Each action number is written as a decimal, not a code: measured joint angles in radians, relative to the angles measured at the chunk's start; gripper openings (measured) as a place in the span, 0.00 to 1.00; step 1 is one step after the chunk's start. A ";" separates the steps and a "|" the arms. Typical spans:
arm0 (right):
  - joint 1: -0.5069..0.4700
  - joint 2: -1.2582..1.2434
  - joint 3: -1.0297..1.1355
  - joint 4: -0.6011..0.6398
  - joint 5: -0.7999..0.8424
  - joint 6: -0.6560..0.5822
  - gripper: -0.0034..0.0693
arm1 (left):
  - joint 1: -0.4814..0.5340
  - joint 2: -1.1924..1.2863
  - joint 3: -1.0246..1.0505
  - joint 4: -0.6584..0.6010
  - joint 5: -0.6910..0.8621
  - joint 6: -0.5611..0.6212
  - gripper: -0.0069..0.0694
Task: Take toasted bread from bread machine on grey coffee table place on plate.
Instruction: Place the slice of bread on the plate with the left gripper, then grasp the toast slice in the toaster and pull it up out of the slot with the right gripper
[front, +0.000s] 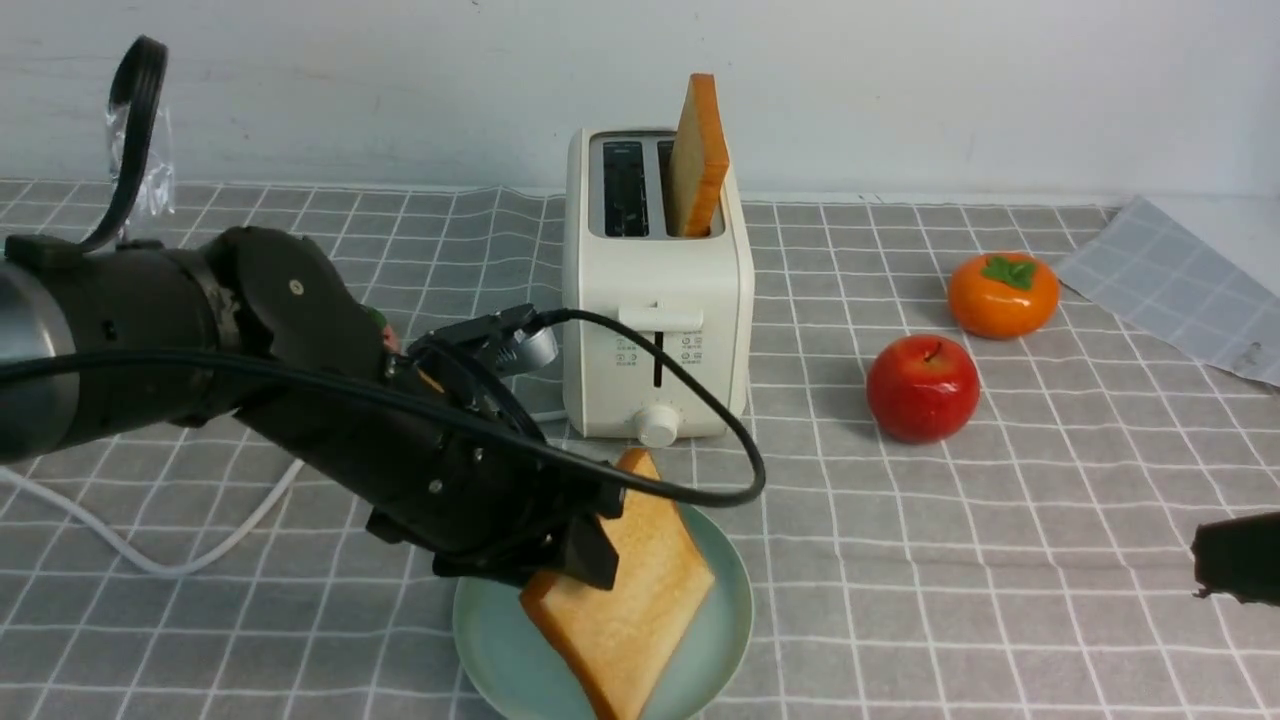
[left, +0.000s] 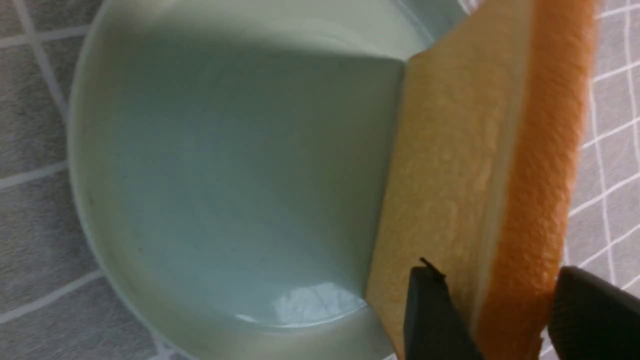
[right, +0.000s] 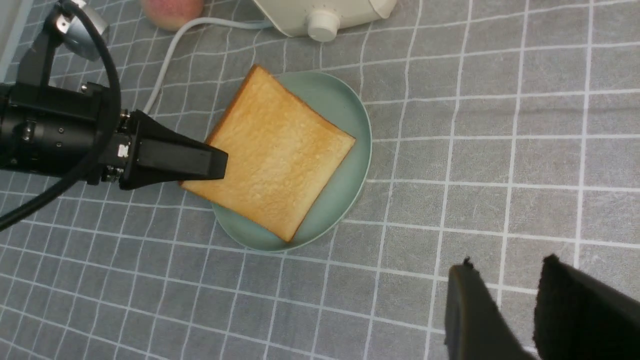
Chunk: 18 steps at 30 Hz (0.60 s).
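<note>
Black left gripper (front: 595, 545) pinches one toasted bread slice (front: 635, 600) by its edge, tilted over the mint plate (front: 488, 640) nearside of the bread machine (front: 655, 330), second slice (front: 698, 155) upright in its right slot; right gripper (right: 517, 310) slightly parted, empty.

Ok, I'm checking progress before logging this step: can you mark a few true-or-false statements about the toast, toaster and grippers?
1. The left gripper grips a slice of toast over the plate. True.
2. Both slots of the toaster are empty. False: a second slice stands in one slot.
3. The right gripper holds the apple. False: it is open and empty; the apple sits on the table.
4. The apple is on the robot's right of the toaster. True.
</note>
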 joint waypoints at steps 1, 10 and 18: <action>0.000 0.000 0.000 -0.007 0.000 0.000 0.33 | 0.000 -0.007 -0.006 0.057 0.010 -0.037 0.57; 0.000 0.137 -0.206 -0.062 0.078 0.045 0.33 | 0.002 -0.182 -0.149 0.616 0.151 -0.449 0.46; 0.163 0.379 -0.435 -0.114 0.067 0.065 0.34 | 0.006 -0.485 -0.108 0.863 0.316 -0.636 0.07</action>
